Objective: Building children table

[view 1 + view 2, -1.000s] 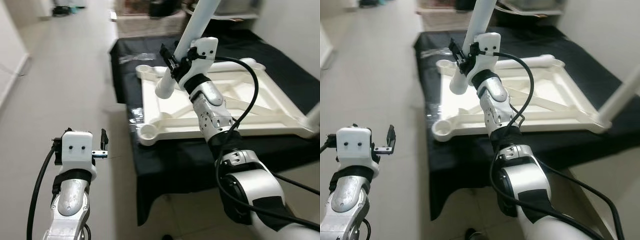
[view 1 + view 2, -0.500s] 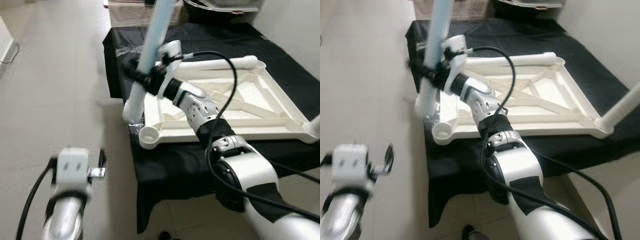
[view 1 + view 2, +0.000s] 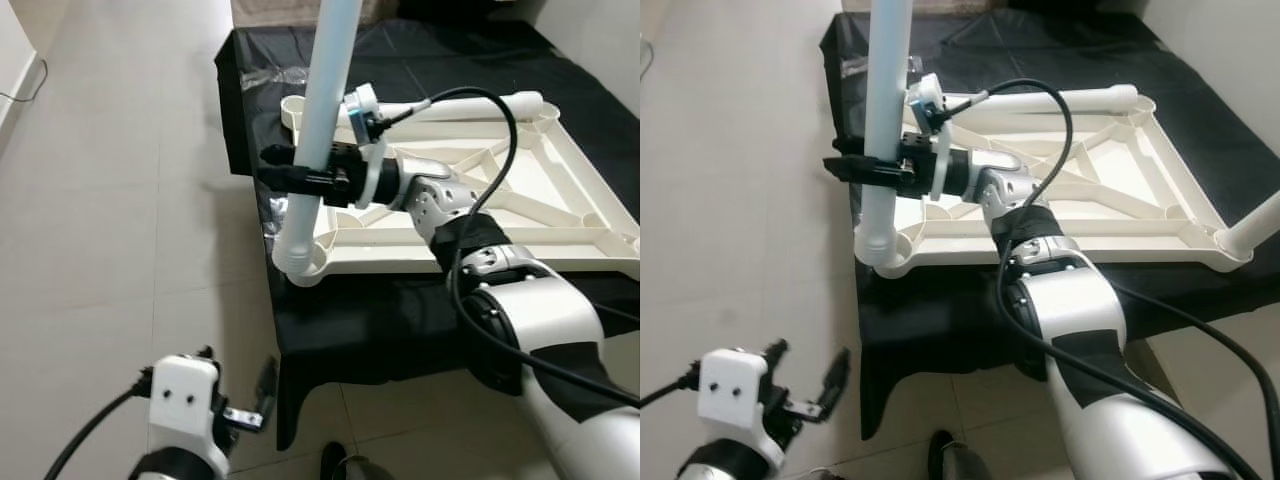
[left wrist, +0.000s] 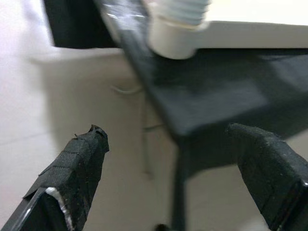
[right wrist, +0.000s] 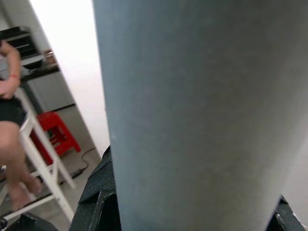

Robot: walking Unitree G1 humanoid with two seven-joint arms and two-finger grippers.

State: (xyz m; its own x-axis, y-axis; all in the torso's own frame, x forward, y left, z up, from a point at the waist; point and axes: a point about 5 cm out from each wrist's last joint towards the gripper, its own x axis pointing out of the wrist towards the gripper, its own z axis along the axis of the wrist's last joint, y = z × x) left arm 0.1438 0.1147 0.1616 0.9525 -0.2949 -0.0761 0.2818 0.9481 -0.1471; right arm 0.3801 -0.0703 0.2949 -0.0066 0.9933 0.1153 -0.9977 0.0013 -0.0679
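Your right gripper (image 3: 300, 178) clamps the white table leg (image 3: 322, 120), long axis nearly upright, foot just above the near-left corner socket of the upturned tabletop (image 3: 560, 195) on black cloth (image 3: 400, 310). Left gripper (image 4: 173, 163) hangs wide open above the floor (image 3: 120, 200).

Open floor (image 3: 120, 200) beside table (image 3: 460, 220)

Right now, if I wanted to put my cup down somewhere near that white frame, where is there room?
Bare black cloth lies beyond the upturned tabletop, toward the far end. A narrow strip also shows in front, along the near edge. The near left corner is crowded: the right gripper holds the table leg upright at the corner socket. The left gripper hangs over floor.
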